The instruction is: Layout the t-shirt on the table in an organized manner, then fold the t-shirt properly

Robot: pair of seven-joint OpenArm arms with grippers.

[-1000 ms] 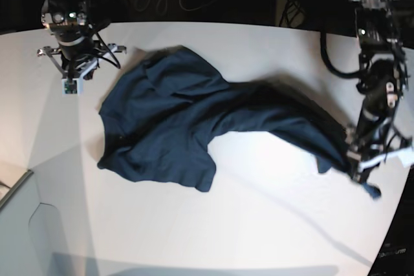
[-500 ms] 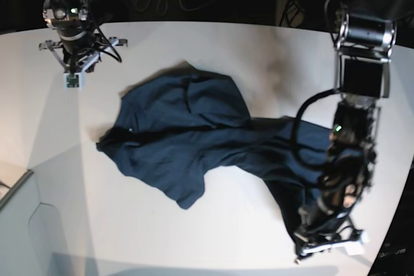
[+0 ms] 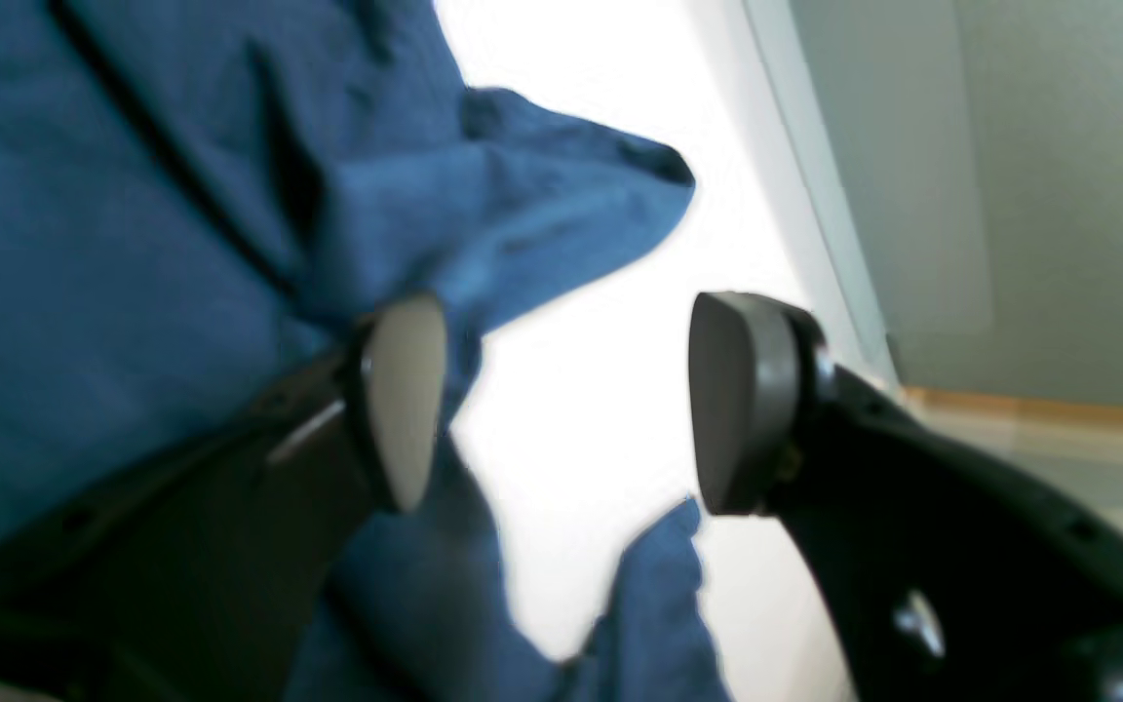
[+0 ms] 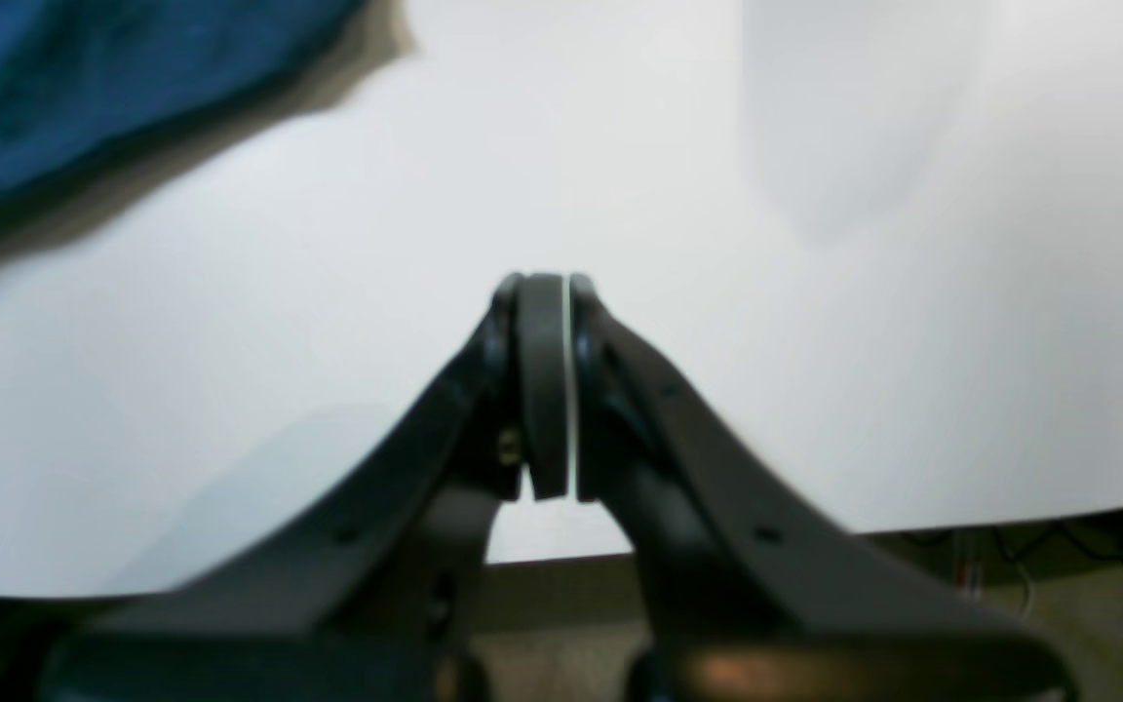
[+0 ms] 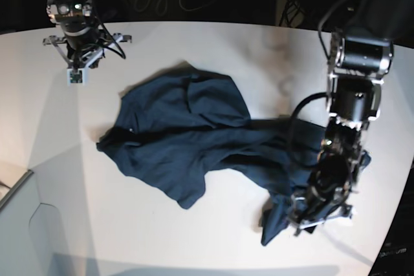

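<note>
- The left end effector [image 3: 561, 400] has its two fingers spread wide apart; bare white desk [image 3: 581, 409] shows in the gap between them.
- Its pale fingertip pad [image 3: 406, 400] lies against a fold of the dark blue t-shirt [image 3: 133, 244], and cloth also lies under and in front of that finger. The other, dark pad is over bare desk, with a small blue flap of cloth just below it. Nothing is pinched between the two.
- In the base view, this left end effector [image 5: 320, 214] sits low at the near right part of the desk, on the bunched right end of the t-shirt [image 5: 187, 140].
- The right end effector [image 4: 544, 380] has its fingers pressed together with only a thin line between them, and nothing is held.
- Below it is plain white desk [image 4: 815, 292]; one edge of the t-shirt [image 4: 84, 78] appears in the upper left corner of the right wrist view, well apart from the fingers.
- In the base view, the right end effector [image 5: 76, 72] hangs over the far left corner of the desk [image 5: 213, 237], clear of the cloth.
- The t-shirt lies crumpled across the middle of the desk, its wider mass to the left and a twisted band running to the lower right.
</note>
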